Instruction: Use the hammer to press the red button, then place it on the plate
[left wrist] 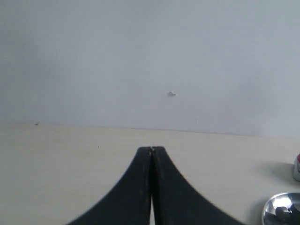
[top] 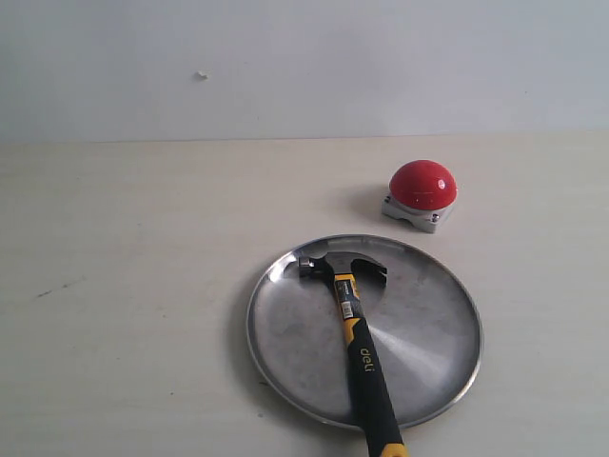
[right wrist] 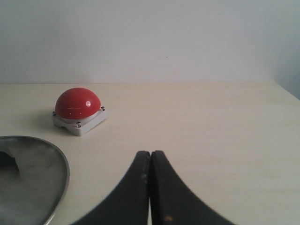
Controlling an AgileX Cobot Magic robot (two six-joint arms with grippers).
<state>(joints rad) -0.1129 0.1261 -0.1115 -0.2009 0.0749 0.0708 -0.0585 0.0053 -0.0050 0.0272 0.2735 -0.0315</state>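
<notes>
The hammer lies on the silver plate, its dark head near the far rim and its black-and-yellow handle sticking out over the near rim. The red button on its grey base stands on the table just beyond the plate, to the right. Neither gripper shows in the exterior view. My left gripper is shut and empty above bare table, with the plate's edge off to one side. My right gripper is shut and empty too, with the red button and the plate's rim ahead of it.
A pale wooden table runs back to a plain white wall. The table's corner shows in the right wrist view, past the button.
</notes>
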